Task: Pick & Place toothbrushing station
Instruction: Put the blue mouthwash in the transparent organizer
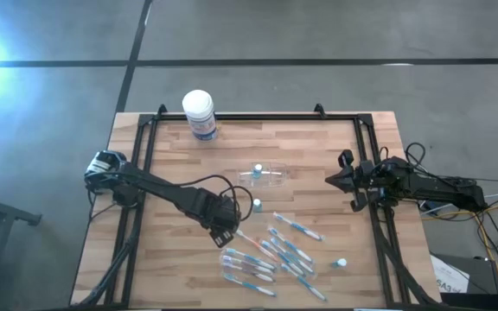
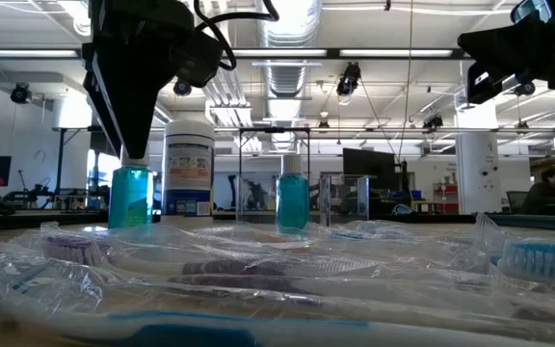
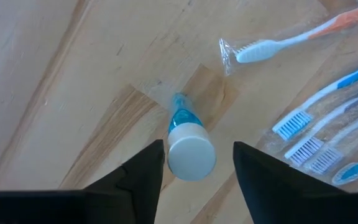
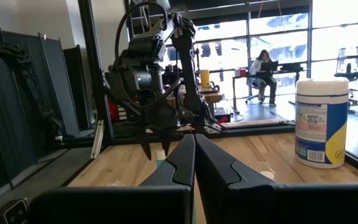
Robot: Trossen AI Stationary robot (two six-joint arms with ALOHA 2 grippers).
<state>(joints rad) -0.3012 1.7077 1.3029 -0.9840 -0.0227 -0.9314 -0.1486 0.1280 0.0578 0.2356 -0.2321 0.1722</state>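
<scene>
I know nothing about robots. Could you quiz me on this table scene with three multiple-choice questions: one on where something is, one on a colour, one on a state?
1. Where does the white-lidded tub stand?
A. At the table's far edge
B. Among the toothbrushes
C. Inside the clear cup

2. What colour is the body of the small white-capped tube under the left end effector?
A. Red
B. Blue
C. Yellow

3. How do the fingers of the right end effector stand?
A. Spread wide
B. Clamped on a toothbrush
C. Pressed together, holding nothing

Answers:
1. A, since the high view shows it by the far rail, apart from the toothbrushes.
2. B, since the left wrist view shows a blue body below the white cap.
3. C, since the right wrist view shows the two fingers meeting with nothing between them.
</scene>
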